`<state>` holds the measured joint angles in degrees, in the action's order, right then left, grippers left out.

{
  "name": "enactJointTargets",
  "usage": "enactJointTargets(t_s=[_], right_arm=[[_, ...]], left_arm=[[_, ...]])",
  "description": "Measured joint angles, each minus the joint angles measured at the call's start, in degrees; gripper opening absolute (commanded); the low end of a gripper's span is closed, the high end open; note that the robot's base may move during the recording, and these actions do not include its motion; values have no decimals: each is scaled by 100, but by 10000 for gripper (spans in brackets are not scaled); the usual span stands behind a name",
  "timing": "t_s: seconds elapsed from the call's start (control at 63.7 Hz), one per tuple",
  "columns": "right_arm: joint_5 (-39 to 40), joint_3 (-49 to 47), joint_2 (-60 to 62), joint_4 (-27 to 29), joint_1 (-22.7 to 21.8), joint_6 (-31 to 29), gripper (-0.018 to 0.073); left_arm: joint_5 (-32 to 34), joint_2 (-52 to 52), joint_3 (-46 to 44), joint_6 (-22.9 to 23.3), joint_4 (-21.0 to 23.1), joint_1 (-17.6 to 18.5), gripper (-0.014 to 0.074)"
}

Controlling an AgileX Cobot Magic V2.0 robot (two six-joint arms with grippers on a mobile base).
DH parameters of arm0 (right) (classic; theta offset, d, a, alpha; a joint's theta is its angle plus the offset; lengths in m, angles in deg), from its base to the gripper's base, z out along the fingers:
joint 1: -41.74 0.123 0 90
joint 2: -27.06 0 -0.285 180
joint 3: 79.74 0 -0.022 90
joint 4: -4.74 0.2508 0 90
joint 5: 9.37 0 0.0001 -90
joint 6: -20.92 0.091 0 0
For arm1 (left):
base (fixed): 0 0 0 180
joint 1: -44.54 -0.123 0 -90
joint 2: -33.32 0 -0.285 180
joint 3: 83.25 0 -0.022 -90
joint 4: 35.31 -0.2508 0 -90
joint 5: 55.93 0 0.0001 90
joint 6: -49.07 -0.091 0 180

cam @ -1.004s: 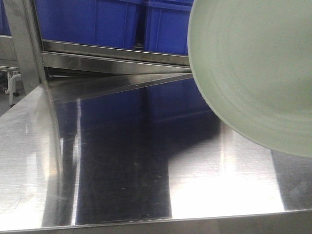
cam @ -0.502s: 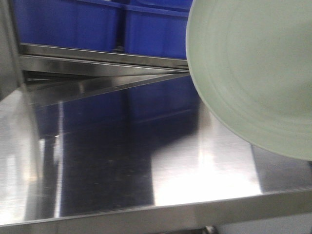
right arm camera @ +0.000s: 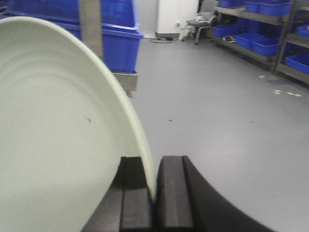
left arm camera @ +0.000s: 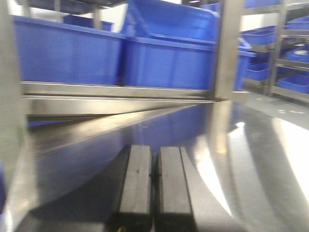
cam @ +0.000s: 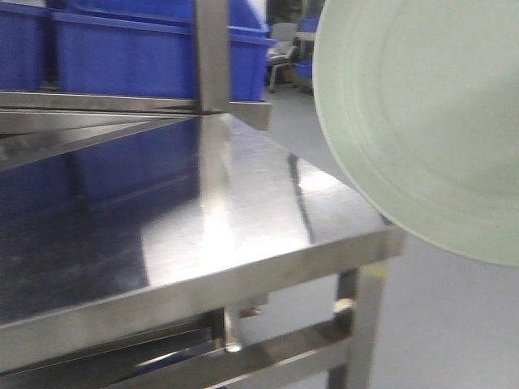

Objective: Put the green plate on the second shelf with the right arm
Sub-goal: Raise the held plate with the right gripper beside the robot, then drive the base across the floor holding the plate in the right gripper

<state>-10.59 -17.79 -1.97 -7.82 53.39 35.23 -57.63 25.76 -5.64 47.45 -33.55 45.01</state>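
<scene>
The pale green plate (cam: 430, 121) hangs tilted on edge at the upper right of the front view, past the right corner of the steel shelf surface (cam: 243, 211). In the right wrist view my right gripper (right arm camera: 153, 166) is shut on the rim of the green plate (right arm camera: 63, 135), whose face fills the left side. My left gripper (left arm camera: 154, 150) is shut with nothing in it, low over the reflective steel surface (left arm camera: 96, 145). Which level is the second shelf I cannot tell.
Blue bins (cam: 122, 57) stand on the level behind a steel upright (cam: 211, 57). A lower rail and a leg (cam: 357, 324) show under the shelf corner. Grey floor (right arm camera: 217, 106) lies to the right, with racks of blue bins (right arm camera: 270, 43) and a chair (right arm camera: 195, 21) farther off.
The front view has swung to the right: the shelf surface slid left and its right corner, leg and the floor came into sight. The plate keeps its place in the frame.
</scene>
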Motion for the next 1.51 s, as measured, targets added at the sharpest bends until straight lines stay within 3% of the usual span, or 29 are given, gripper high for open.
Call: enactJointTargets(t_s=[1.506], right_arm=[[0,0,0,0,0,0,55]], left_arm=[[0,0,0,0,0,0,130]])
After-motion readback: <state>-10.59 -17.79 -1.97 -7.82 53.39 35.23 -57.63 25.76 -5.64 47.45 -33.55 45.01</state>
